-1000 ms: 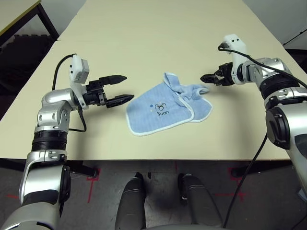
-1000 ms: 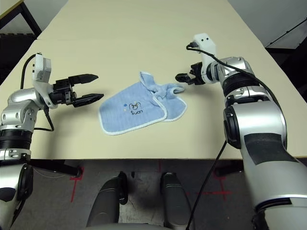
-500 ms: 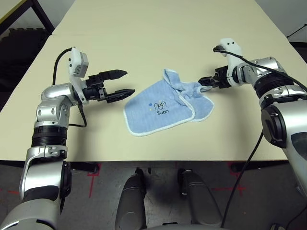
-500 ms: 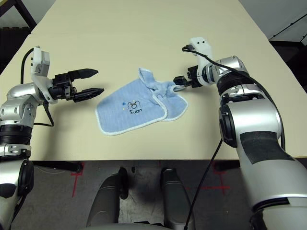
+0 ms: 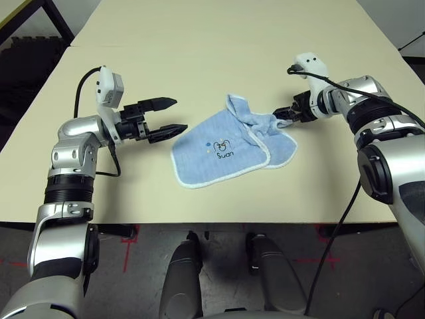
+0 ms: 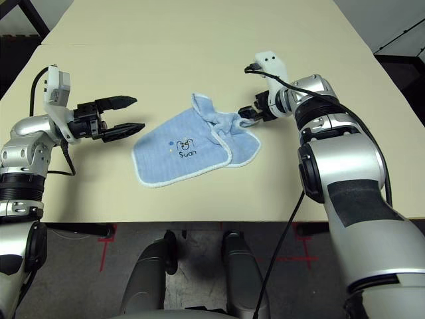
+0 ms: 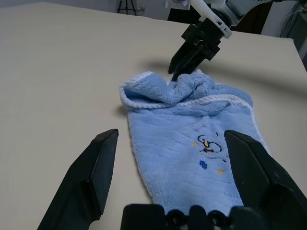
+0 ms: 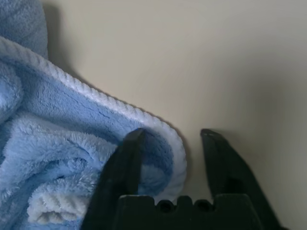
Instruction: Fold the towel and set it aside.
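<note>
Right pincer (image 5: 284, 115) straddles towel (image 5: 226, 151) edge; table (image 5: 199, 46) beyond bare.

Head cameras look down over the table (image 5: 199, 40); left wrist camera faces across the towel (image 7: 192, 143); right wrist camera sits close on its edge.

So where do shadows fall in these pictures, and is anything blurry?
Left wrist view: a soft shadow lies on the table behind the right gripper. Right wrist view: the towel casts a dark shadow beside its edging; the close-up fingers look soft. Head views: sharp, evenly lit.
</note>
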